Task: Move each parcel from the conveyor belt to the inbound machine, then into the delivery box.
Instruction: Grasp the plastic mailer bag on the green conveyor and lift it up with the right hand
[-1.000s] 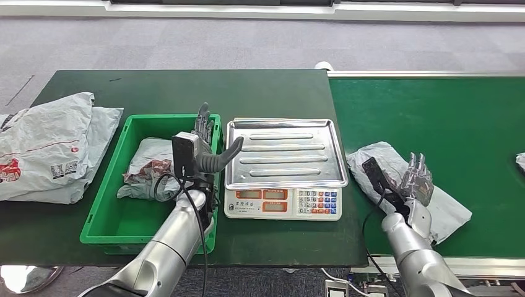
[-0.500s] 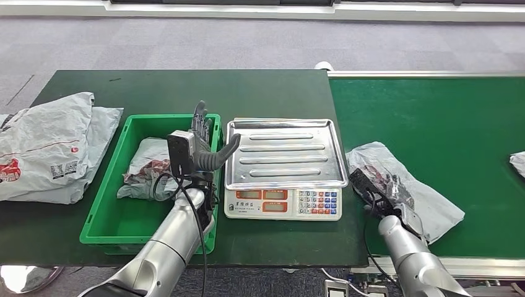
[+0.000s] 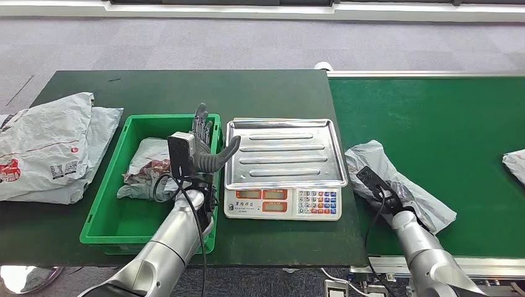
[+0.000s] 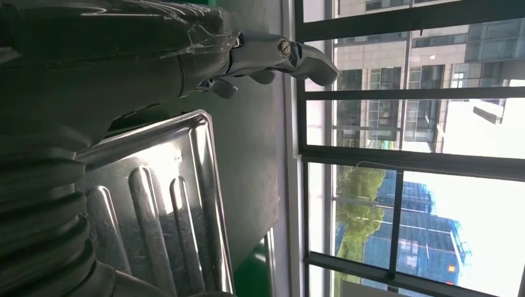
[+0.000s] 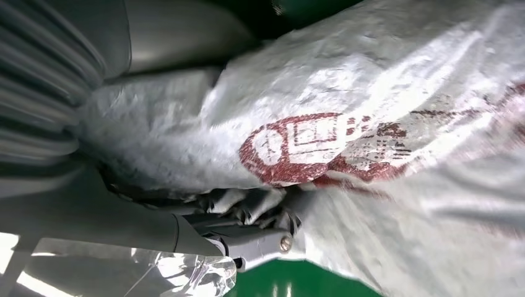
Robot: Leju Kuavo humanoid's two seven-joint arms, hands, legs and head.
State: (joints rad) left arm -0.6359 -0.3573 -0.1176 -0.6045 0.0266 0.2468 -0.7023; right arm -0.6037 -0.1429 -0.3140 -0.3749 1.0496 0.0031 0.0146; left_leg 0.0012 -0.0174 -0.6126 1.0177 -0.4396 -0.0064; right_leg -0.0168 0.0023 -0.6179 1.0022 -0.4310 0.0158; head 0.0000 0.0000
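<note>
A crumpled grey parcel (image 3: 392, 174) with red print lies at the near left end of the green conveyor belt (image 3: 433, 111). My right hand (image 3: 398, 199) is down on it; in the right wrist view its fingers (image 5: 247, 207) curl into a fold of the parcel (image 5: 384, 124) and grip it. The inbound machine is a scale with a bare steel tray (image 3: 285, 151), also seen in the left wrist view (image 4: 155, 204). My left hand (image 3: 202, 145) stands raised and open between the tray and the green delivery box (image 3: 117, 216), holding nothing. One parcel (image 3: 148, 167) lies in the box.
Large grey parcels (image 3: 49, 145) are heaped on the dark table (image 3: 186, 90) left of the box. Another parcel (image 3: 514, 164) shows at the belt's right edge. The scale's keypad and display (image 3: 285, 203) face me.
My right hand came down from above the parcel onto it and closed its fingers into it. The parcel at the right edge has come further into view. My left hand has barely moved.
</note>
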